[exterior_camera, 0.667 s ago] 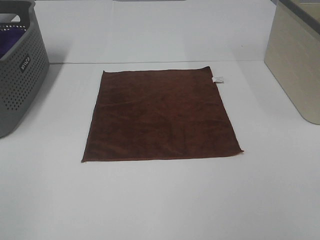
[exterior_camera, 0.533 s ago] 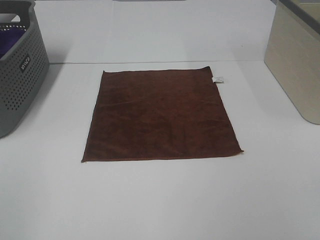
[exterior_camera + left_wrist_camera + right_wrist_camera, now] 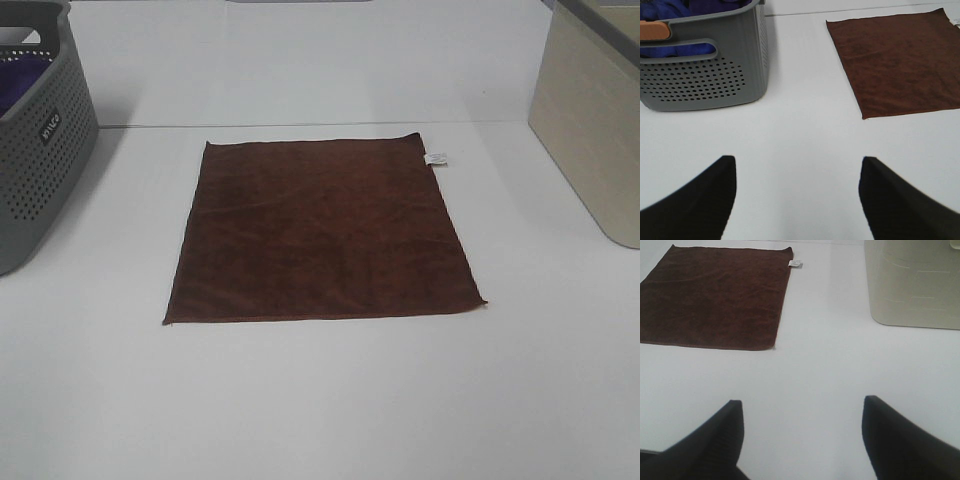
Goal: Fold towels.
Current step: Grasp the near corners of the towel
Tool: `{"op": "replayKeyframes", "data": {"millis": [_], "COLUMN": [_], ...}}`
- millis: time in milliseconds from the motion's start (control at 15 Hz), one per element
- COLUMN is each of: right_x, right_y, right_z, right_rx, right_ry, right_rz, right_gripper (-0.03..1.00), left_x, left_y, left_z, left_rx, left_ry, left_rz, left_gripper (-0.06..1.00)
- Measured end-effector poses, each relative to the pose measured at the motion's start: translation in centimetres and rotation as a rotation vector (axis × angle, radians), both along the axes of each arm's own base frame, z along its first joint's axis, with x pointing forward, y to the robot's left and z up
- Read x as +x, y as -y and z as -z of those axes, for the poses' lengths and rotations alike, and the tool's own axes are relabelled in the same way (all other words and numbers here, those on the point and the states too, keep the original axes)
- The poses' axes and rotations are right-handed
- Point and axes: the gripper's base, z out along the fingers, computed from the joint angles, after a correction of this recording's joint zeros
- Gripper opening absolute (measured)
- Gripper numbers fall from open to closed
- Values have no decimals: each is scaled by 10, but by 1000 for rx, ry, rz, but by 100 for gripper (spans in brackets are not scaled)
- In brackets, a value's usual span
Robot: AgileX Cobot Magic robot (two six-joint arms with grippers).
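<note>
A dark reddish-brown towel (image 3: 322, 232) lies spread flat on the white table, with a small white tag (image 3: 437, 159) at its far right corner. The left wrist view shows the same towel (image 3: 900, 60), and so does the right wrist view (image 3: 715, 295). My left gripper (image 3: 797, 170) hovers open over bare table, short of the towel's near left corner. My right gripper (image 3: 802, 412) is open too, over bare table short of the near right corner. Neither holds anything. Both arms are out of the high view.
A grey perforated basket (image 3: 40, 150) with purple cloth (image 3: 675, 7) inside stands at the left edge. A beige bin (image 3: 590, 130) stands at the right edge. White table (image 3: 320, 400) surrounds the towel.
</note>
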Motion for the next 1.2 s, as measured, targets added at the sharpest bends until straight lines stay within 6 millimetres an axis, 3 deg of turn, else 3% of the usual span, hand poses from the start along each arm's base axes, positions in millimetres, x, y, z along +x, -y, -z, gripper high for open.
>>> {"op": "replayKeyframes", "data": {"millis": [1200], "right_x": [0], "right_y": [0], "right_z": [0], "right_rx": [0], "right_ry": [0], "right_rz": [0], "right_gripper": [64], "left_x": [0], "left_y": [0], "left_z": [0], "left_rx": [0], "left_ry": [0], "left_rz": [0], "left_gripper": [67]}}
